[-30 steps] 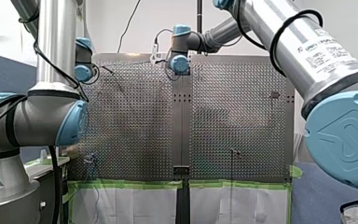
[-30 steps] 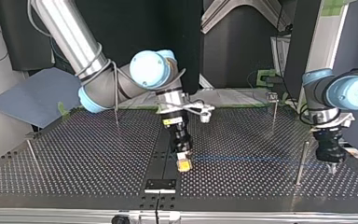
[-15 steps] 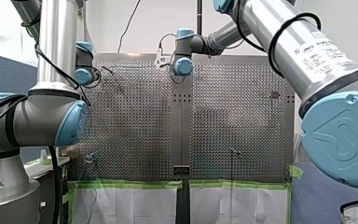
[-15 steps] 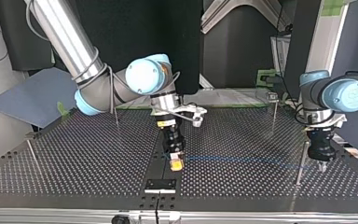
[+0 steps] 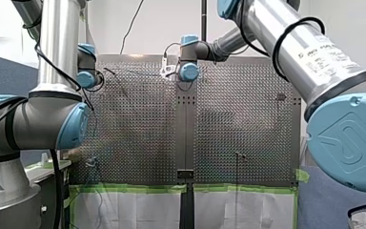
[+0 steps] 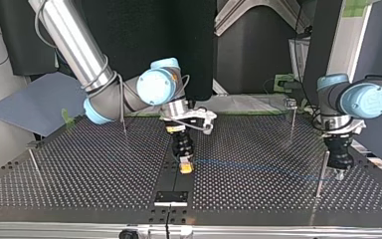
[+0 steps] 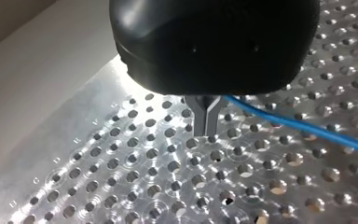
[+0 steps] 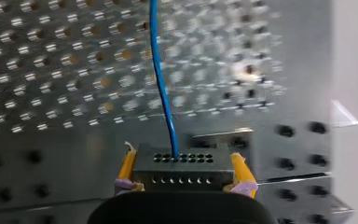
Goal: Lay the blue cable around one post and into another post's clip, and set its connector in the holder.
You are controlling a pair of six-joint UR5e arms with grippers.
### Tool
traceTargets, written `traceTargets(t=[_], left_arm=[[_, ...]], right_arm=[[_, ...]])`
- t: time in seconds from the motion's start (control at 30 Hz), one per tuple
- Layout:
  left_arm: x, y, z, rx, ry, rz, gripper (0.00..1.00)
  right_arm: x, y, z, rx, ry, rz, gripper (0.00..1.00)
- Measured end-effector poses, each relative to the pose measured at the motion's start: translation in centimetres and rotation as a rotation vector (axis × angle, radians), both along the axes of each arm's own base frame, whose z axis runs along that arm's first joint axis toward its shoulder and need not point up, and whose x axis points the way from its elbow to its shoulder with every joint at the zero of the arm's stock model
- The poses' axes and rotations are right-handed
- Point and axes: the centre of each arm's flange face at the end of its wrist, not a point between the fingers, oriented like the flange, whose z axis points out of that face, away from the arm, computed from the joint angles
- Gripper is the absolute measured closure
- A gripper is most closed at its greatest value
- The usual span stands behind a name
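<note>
In the top view my right gripper [image 6: 185, 167], with yellow pads, hangs low over the panel's centre strip. The right wrist view shows it [image 8: 182, 169] shut on a dark connector [image 8: 182, 164] with rows of small holes. The blue cable [image 8: 161, 84] leaves the connector and runs on over the panel [image 6: 258, 168] to my left gripper [image 6: 339, 175] at the top view's right. In the left wrist view its metal fingers [image 7: 207, 116] are shut, and the cable [image 7: 307, 129] comes out sideways from them. A thin post [image 6: 321, 174] stands just beside that gripper.
A post with a clip [image 6: 292, 118] stands behind my left gripper in the top view. Two more posts [image 6: 124, 117] [image 6: 35, 164] stand at that view's left. A black holder [image 6: 171, 197] sits near the front edge, below my right gripper. The perforated panel [image 5: 138, 124] spreads wide in the front view.
In the top view my right gripper has carried the connector slightly left and back. My left gripper has shifted left with the cable, closer to the thin post.
</note>
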Motion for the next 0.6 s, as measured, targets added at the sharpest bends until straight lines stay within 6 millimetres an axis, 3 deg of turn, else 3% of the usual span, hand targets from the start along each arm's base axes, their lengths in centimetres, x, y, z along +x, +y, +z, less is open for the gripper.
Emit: traceTargets(t=[0.3,0.6], left_arm=[[-0.2,-0.2,-0.7,-0.005,0.011,-0.002,1.0],[0.1,-1.2,-3.6,-0.012,0.063,-0.018,1.0]], right_arm=[[-0.8,-0.3,-3.2,0.056,0.053,-0.042,0.98],[-1.9,-1.0,-6.3,0.074,0.044,-0.07,0.98]])
